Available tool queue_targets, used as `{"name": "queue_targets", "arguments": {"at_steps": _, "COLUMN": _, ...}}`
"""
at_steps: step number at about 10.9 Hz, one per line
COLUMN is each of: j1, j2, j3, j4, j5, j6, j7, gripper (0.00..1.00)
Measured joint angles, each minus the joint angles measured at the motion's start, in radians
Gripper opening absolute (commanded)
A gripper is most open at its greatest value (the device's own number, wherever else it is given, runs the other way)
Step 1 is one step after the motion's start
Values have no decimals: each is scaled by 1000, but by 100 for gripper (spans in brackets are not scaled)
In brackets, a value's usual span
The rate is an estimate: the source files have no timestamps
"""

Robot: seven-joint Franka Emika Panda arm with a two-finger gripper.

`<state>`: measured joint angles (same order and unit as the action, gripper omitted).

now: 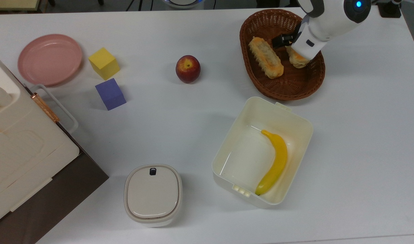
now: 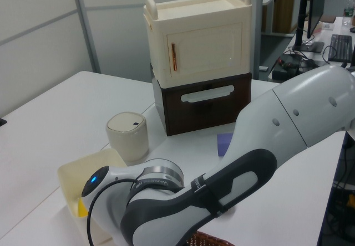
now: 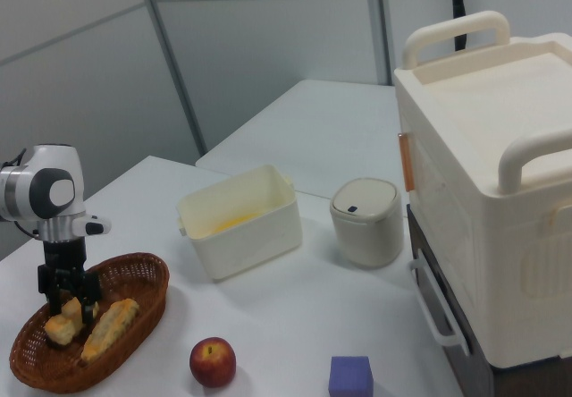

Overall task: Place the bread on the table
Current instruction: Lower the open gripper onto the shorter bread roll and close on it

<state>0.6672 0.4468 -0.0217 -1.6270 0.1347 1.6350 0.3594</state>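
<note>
Pincer [image 1: 288, 43] lowered into the wicker basket [image 1: 288, 86], its fingers open around the bread [image 1: 297, 60]; bread rests inside the basket beside a longer loaf [image 1: 266, 62], above the table [image 1: 193, 112].

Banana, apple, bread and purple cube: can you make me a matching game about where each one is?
Things:
1. banana
2. apple
3. bread
4. purple cube

Places:
A. in the brown basket, under the end effector
B. next to the yellow cube
C. inside the white bin
D. alone on the table, in the middle of the top view

Pairs: 1-C, 2-D, 3-A, 4-B
</note>
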Motion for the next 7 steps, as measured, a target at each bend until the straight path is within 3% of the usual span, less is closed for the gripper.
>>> {"name": "queue_targets", "arguments": {"at_steps": 7, "j1": 26, "j2": 8, "j3": 6, "j4": -1, "j5": 0, "j6": 33, "j7": 0, "gripper": 100}}
